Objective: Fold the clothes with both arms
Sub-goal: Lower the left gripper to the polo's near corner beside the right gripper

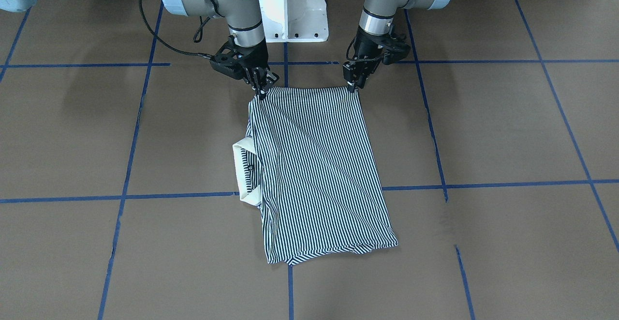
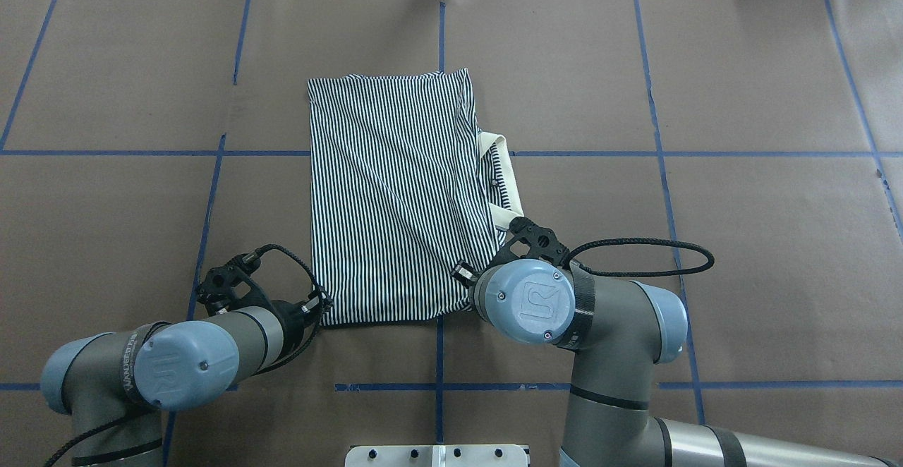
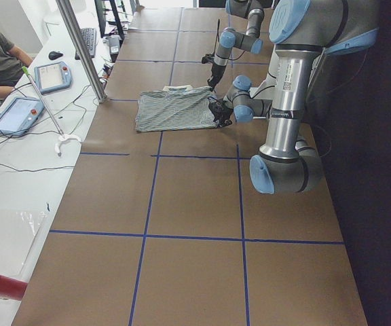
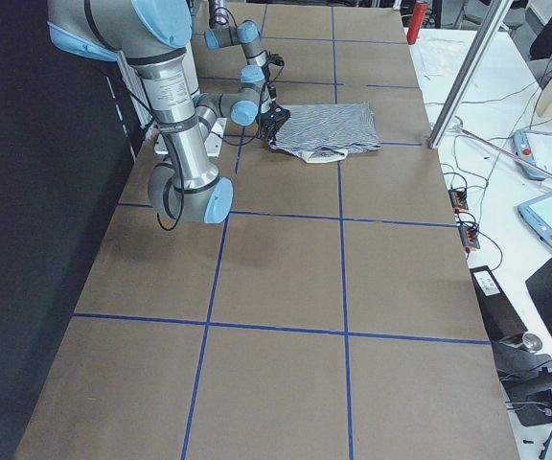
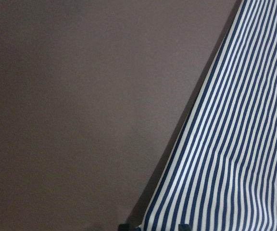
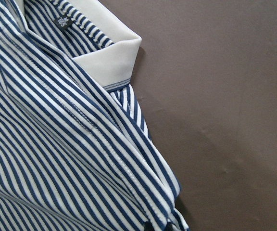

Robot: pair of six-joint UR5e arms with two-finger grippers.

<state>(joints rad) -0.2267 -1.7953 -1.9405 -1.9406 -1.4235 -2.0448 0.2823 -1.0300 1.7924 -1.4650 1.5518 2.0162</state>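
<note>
Lying flat on the brown paper-covered table [image 1: 483, 131], the navy-and-white striped polo shirt [image 1: 314, 165] looks light and limp, likely to sag between holds, so its robot-side corners, where the black left gripper [image 1: 356, 87] is still part open and the black right gripper [image 1: 261, 93] clamps fabric, suit lifting.

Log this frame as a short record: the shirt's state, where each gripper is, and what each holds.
shirt: folded lengthwise into a long striped panel, lying on the table
collar: sticks out past the long edge on the robot's right
left gripper: at one robot-side corner, part open, not yet pinching it
right gripper: at the other robot-side corner, apparently pinching it; creases fan out from there
edge between grippers: straight
far edge: on the table, untouched
</note>
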